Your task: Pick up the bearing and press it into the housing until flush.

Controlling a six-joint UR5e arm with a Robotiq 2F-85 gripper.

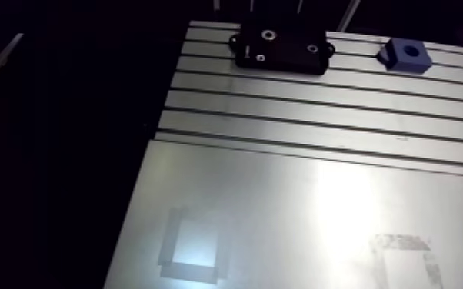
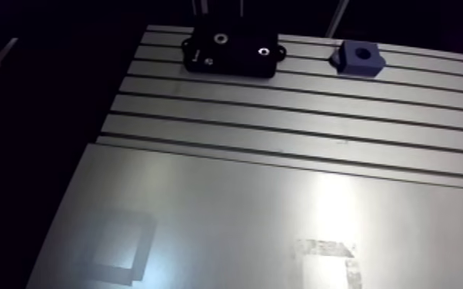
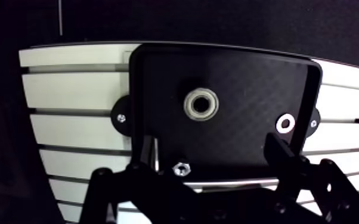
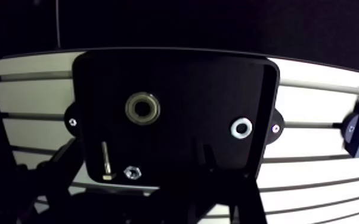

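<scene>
The bearing (image 3: 201, 104), a metal ring with a dark bore, lies flat in a black tray (image 3: 247, 77) on the slotted table. In the wrist view my gripper (image 3: 212, 164) hovers over the tray's near edge, open, with nothing between its fingers (image 3: 282, 152). The bearing lies ahead of the gripper, roughly in line with the gap. The blue housing (image 1: 404, 54), a block with a round hole, stands on the table to the right of the tray. In the arm view the gripper itself does not show.
A washer (image 3: 285, 124), a nut (image 3: 182, 168) and a bolt (image 3: 155, 152) also lie in the tray. A smooth metal plate (image 1: 281, 215) covers the near half of the table, with taped square outlines (image 1: 192, 246). The table's left edge drops into darkness.
</scene>
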